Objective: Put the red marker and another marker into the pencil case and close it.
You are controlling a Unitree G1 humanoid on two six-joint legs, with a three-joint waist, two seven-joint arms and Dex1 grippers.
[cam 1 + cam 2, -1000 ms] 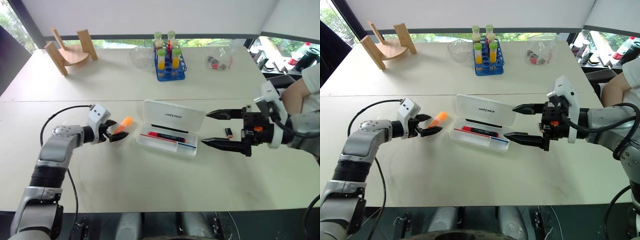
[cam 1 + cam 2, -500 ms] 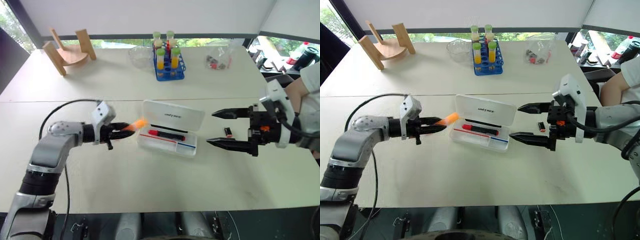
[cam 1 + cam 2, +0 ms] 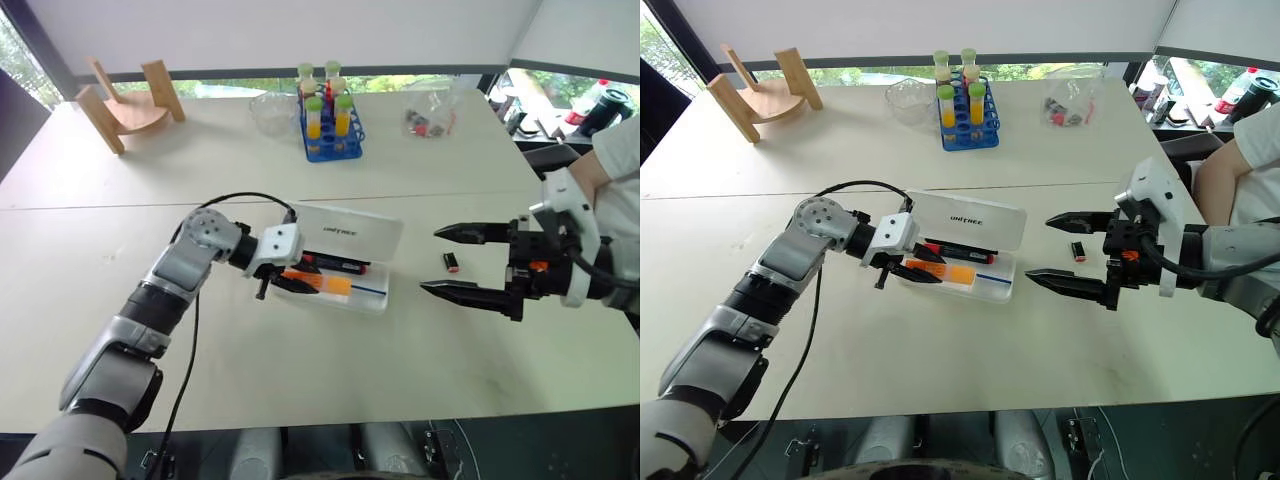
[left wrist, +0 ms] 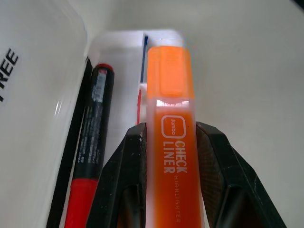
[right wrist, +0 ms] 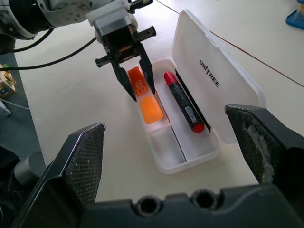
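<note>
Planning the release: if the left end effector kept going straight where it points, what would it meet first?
Probably the floor of the pencil case. The left end effector holds the orange highlighter over the tray beside the red marker; the remaining gap is unclear.

The pencil case (image 5: 216, 90) is white with small dark lettering on its lid and red and blue stripes inside. The red marker (image 5: 183, 102) has a black barrel with a red cap and red end. The highlighter (image 4: 170, 142) is bright orange with white lettering and a slightly lighter cap. The left pincer (image 3: 290, 284) has black fingers on a white housing. The right pincer (image 3: 1065, 250) is black with a small orange spot. The table (image 3: 300, 380) is pale cream.
</note>
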